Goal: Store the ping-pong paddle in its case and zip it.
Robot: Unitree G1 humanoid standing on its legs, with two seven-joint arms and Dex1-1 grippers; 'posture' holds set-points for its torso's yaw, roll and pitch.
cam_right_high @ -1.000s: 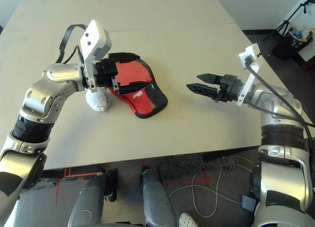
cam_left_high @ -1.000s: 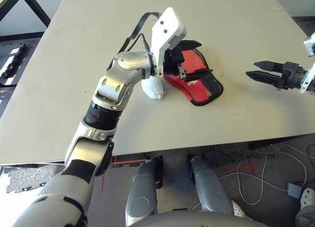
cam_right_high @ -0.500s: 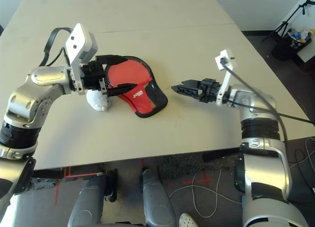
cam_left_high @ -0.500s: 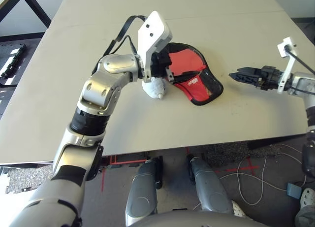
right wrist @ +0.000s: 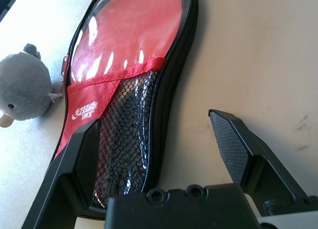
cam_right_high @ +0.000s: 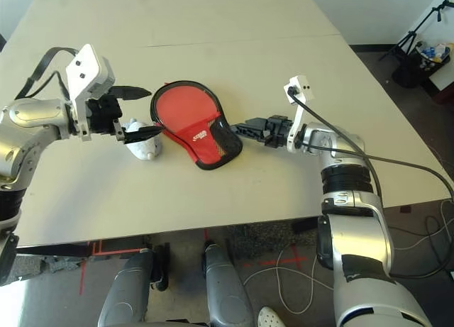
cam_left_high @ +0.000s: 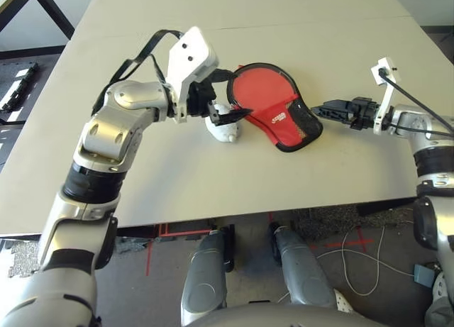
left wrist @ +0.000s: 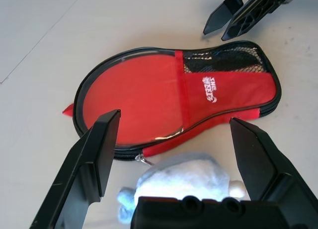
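Fingers of both grippers spread, empty. Left gripper has drawn back off the case, uncovering it flat on the tabletop; right gripper has closed in. Zipping likely next.

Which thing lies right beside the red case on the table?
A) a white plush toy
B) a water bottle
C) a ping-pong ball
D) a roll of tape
A: a white plush toy lies on the table against the case, next to its zipper edge.
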